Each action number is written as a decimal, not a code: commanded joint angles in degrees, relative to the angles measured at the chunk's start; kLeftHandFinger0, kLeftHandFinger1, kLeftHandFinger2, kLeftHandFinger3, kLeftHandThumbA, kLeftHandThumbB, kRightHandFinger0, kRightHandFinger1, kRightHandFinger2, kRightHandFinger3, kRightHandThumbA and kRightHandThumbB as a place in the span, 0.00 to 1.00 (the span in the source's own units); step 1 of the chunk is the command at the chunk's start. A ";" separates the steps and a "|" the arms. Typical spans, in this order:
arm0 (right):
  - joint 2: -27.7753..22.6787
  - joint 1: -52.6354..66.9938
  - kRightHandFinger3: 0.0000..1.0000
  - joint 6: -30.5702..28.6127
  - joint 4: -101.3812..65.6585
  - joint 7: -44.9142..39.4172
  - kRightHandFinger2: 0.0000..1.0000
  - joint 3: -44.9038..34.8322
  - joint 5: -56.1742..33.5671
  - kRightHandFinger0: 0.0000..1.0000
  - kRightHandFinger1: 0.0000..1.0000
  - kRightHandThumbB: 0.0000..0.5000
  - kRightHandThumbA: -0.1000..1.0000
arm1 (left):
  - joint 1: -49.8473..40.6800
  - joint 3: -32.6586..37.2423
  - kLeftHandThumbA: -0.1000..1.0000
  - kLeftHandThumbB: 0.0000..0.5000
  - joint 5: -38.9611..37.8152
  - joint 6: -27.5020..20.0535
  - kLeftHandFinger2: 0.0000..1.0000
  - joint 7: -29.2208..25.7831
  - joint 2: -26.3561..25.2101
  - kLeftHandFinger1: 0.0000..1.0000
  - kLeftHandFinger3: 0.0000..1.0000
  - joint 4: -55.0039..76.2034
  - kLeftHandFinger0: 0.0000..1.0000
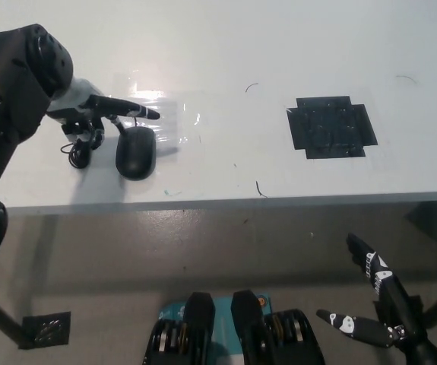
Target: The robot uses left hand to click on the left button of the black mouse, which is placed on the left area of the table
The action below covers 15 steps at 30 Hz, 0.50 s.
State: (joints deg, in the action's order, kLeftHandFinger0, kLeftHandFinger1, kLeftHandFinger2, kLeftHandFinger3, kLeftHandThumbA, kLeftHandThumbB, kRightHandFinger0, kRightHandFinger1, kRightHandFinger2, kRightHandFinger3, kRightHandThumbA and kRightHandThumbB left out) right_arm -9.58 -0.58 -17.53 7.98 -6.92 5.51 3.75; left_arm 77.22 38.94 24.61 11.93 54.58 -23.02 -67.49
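The black mouse [135, 151] lies on the left area of the white table [226, 53], near the front edge, with its cable [79, 149] bunched in loops just to its left and running off from its far end. The left hand [100, 114] hovers over that far end, one finger stretched out flat toward picture right and the rest curled under; it grasps nothing, and from this steep angle contact with the mouse cannot be confirmed. The extended fingertip [152, 115] appears to sit just beyond the mouse's far edge and slightly to its right side, so the press point is probably not yet under it. To execute the click well, bring the tip back toward the table's front edge and across to the button half on the mouse's left, then lower it straight down. Keep the push short and vertical: the mouse is light, rests on a smooth surface and will likely slide or swivel under any sideways load. Keep the curled fingers clear of the cable loops, which could drag the mouse. A patch of black tape [331, 126] lies well apart to the right and plays no part. The right hand [374, 304] rests low beside the robot, below table level, fingers spread and released.
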 commanded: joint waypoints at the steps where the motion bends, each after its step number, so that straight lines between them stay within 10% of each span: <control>1: -0.80 -0.88 1.00 -0.17 -1.98 -0.56 1.00 -0.42 -0.14 0.98 0.99 0.34 1.00 | 5.12 -1.38 1.00 0.50 1.15 -0.41 0.21 -1.06 -0.14 0.00 1.00 -0.81 0.00; 15: -0.87 -1.04 1.00 -0.29 -1.78 -0.62 1.00 -0.28 0.18 0.96 0.97 0.35 1.00 | 6.62 -2.69 1.00 0.49 2.11 -2.03 0.22 -1.39 1.09 0.00 1.00 -3.30 0.00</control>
State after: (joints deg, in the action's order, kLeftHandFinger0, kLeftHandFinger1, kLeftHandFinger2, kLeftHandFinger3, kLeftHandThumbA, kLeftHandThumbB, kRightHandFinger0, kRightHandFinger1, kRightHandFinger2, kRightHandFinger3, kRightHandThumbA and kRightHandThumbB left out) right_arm -9.60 -0.63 -17.49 7.98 -6.93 5.52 3.89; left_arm 79.44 37.26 25.80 11.27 54.38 -21.22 -70.23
